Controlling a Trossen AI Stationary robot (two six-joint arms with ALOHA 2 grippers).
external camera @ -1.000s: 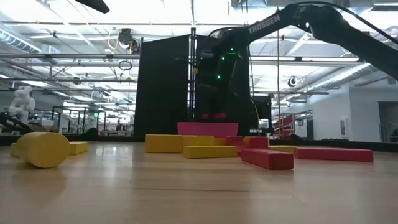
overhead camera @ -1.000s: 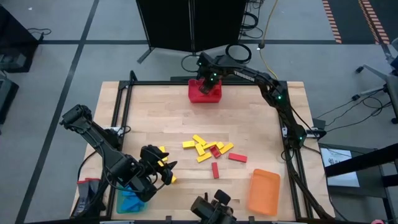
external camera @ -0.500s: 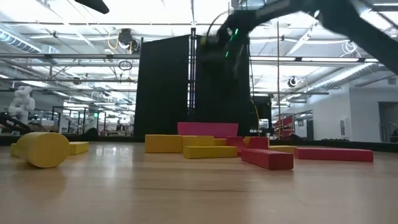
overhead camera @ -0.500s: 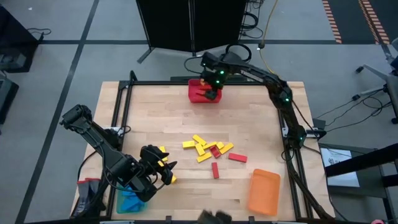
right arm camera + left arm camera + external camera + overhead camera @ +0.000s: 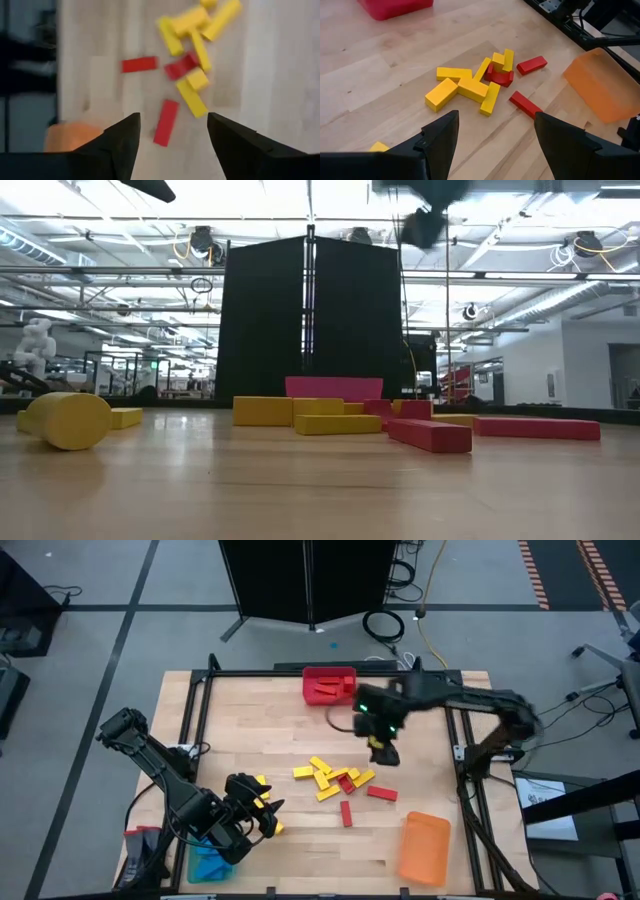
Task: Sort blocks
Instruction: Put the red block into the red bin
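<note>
A pile of yellow and red blocks (image 5: pixel 335 780) lies flat on the table's middle, also in the left wrist view (image 5: pixel 480 85) and the right wrist view (image 5: pixel 192 65). Two red blocks (image 5: pixel 346 813) (image 5: pixel 381 793) lie apart on its near side. My right gripper (image 5: pixel 385 752) (image 5: pixel 173 120) hangs open and empty above the table, just to the pile's far right. My left gripper (image 5: pixel 268 815) (image 5: pixel 496 117) is open and empty at the near-left, beside a few yellow blocks (image 5: pixel 262 785). The red bin (image 5: pixel 329 683) at the far edge holds red blocks.
A blue bin (image 5: pixel 208 860) sits at the near-left corner behind my left gripper. An orange bin (image 5: pixel 424 848) lies at the near-right, also in the left wrist view (image 5: pixel 600 85). In the low view a yellow round-ended piece (image 5: pixel 70 420) stands at the left.
My right gripper has swung quickly from above the red bin at the far edge, toward the near edge and a little right, and now hangs over the table beside the block pile. My left arm has kept still. My right gripper has let a red block go into the red bin; no block on the table has moved.
</note>
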